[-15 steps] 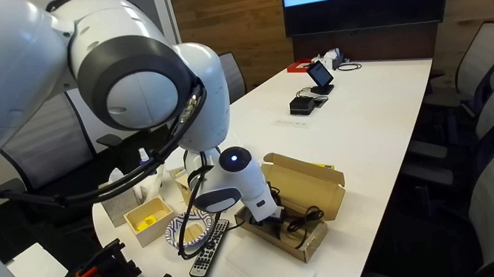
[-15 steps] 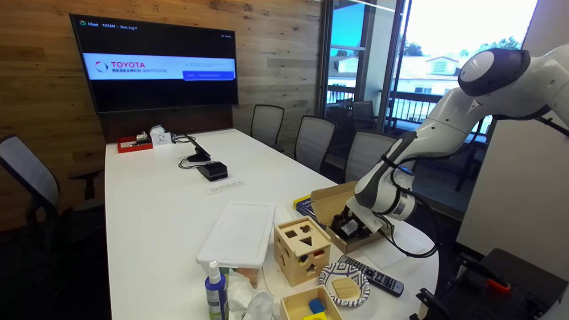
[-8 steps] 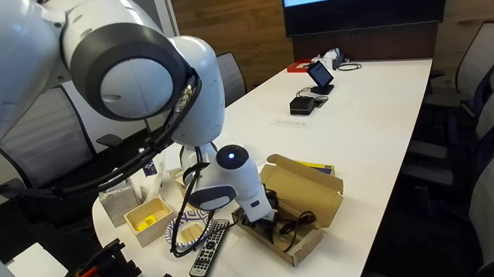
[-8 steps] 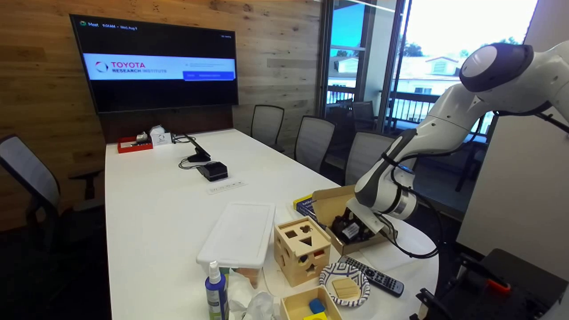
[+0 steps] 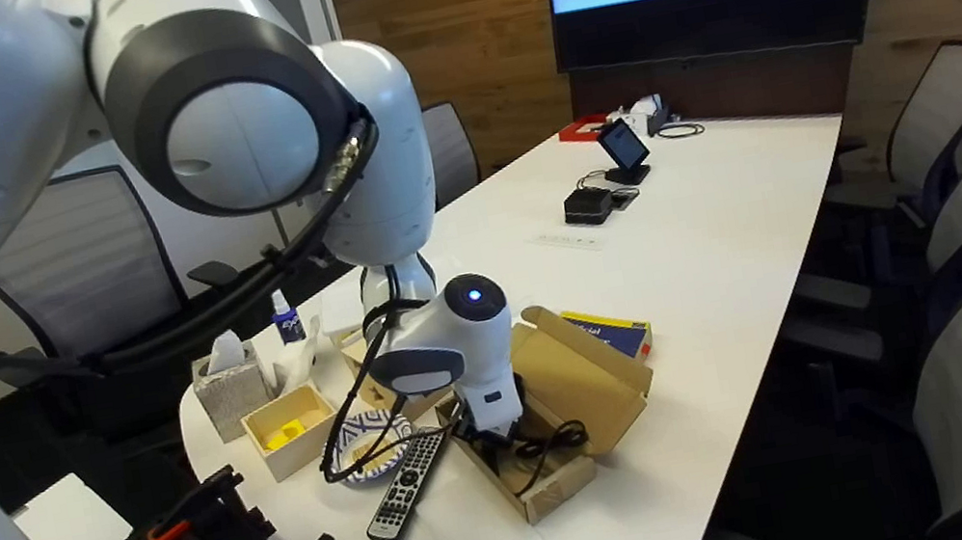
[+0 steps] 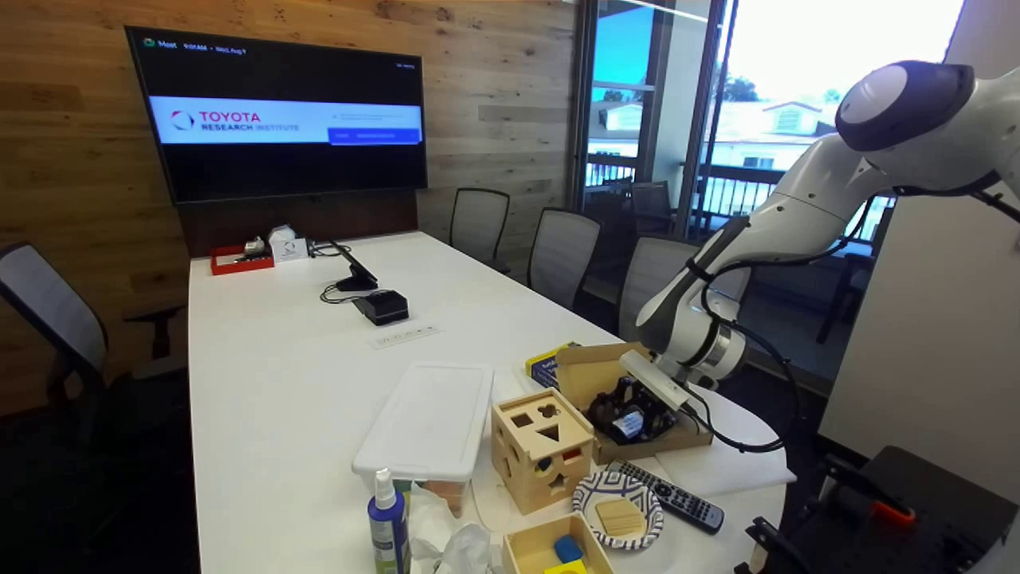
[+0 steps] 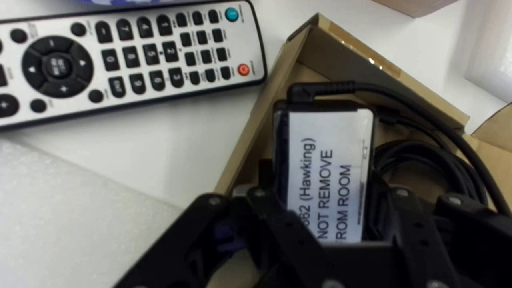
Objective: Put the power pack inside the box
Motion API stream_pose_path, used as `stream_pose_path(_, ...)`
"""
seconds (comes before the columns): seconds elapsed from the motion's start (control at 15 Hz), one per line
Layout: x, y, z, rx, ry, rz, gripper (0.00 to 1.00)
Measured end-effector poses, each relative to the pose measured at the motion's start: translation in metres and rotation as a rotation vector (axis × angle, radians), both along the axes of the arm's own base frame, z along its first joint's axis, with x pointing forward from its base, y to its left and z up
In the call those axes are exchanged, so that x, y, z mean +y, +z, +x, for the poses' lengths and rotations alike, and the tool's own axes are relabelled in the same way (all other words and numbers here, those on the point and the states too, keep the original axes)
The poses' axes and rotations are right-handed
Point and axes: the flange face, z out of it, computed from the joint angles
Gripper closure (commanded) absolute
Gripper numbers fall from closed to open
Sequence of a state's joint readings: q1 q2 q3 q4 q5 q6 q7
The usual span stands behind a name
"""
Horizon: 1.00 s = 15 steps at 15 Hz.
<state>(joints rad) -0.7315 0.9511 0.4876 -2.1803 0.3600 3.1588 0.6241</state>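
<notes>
The small black plastic power pack lies label-up between the fingers of the black gripper, right of centre in the wrist view. Its long axis runs almost straight up that frame, pointing away from the gripper, while the left wall of the shallow brown cardboard box slants from lower left to upper right. The coming move turns on that skew: the pack's upper left corner lies just beside the wall, and a slight turn would probably bring the two into line. The fingers look closed against its long sides, gripping it, as far as black on black allows one to judge. Seen from above, the pack is inside the box's outline; how far down it sits is hidden. Lowering and letting go seem all that is left.

The pack is a flat brick under a smooth white label. A right-angle black plug with a ribbed sleeve meets its upper end, and the bundled black cord lies in round, rubbery loops at the right of the frame; one could snag a finger when the gripper lifts. In an exterior view, the box's matt hinged flap leans back right of centre. The long silver-grey remote control, with domed black buttons, fills the wrist view's upper left, its rounded end just beside the box. A white, faintly grainy sheet spreads across the lower left.
</notes>
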Motion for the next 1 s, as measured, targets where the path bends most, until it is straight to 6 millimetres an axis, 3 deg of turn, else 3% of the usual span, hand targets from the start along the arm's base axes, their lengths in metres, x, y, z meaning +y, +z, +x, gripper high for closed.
stream_pose_path(0.07,-0.001,0.0,0.0,0.005,-0.006,0.007,0.64)
stream_pose_path(0.13,-0.001,0.0,0.0,0.008,-0.018,0.009,0.74)
stream_pose_path(0.2,-0.001,0.0,0.001,0.011,-0.03,0.01,0.73)
stream_pose_path(0.27,0.0,0.0,0.002,0.013,-0.039,0.009,0.24)
stream_pose_path(0.33,0.001,0.001,0.003,0.015,-0.047,0.007,0.23)
stream_pose_path(0.53,0.005,-0.001,0.004,0.027,-0.066,0.005,0.01)
stream_pose_path(0.8,0.014,0.005,0.007,0.023,-0.073,-0.003,0.0)
stream_pose_path(1.0,0.025,0.022,0.007,0.019,-0.06,-0.024,0.0)
